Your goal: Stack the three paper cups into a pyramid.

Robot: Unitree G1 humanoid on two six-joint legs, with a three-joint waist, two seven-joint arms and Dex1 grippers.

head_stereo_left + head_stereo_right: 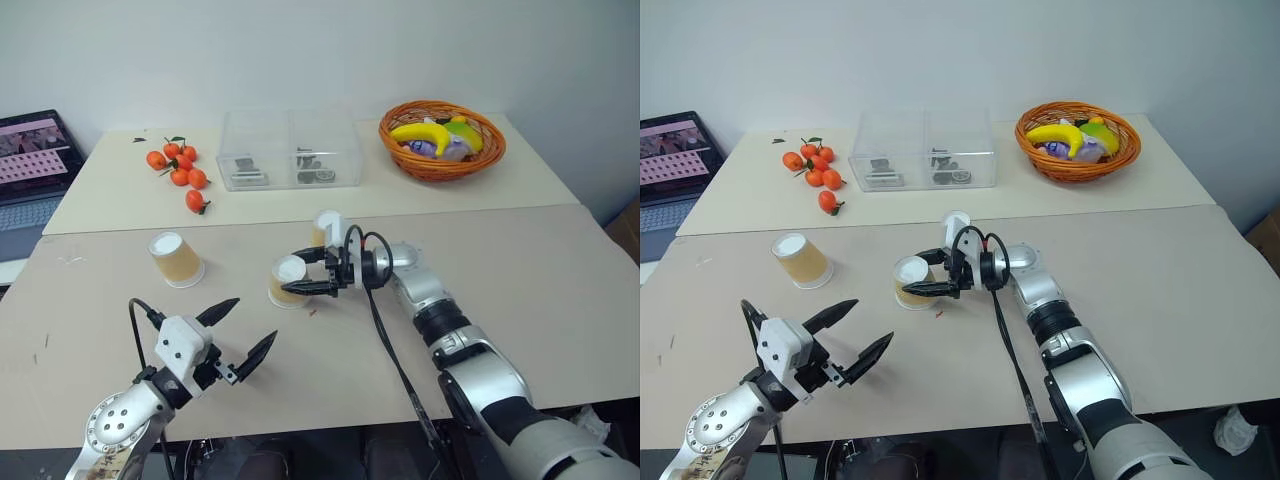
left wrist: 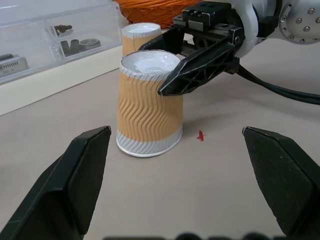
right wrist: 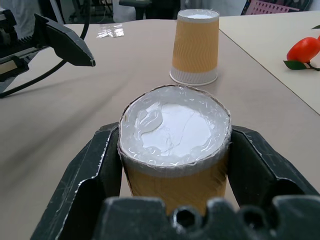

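Note:
Three paper cups stand upside down on the tan table. One cup is alone at the left. The middle cup rests on the table with my right gripper shut on its upper part, one black finger on each side. The third cup stands just behind it, partly hidden by that gripper. My left gripper is open and holds nothing; it is nearer the front edge and points toward the middle cup, well apart from it.
On the far table section are a clear plastic box of small parts, several tangerines and a wicker basket of fruit. A laptop sits at the far left. A black cable trails along my right arm.

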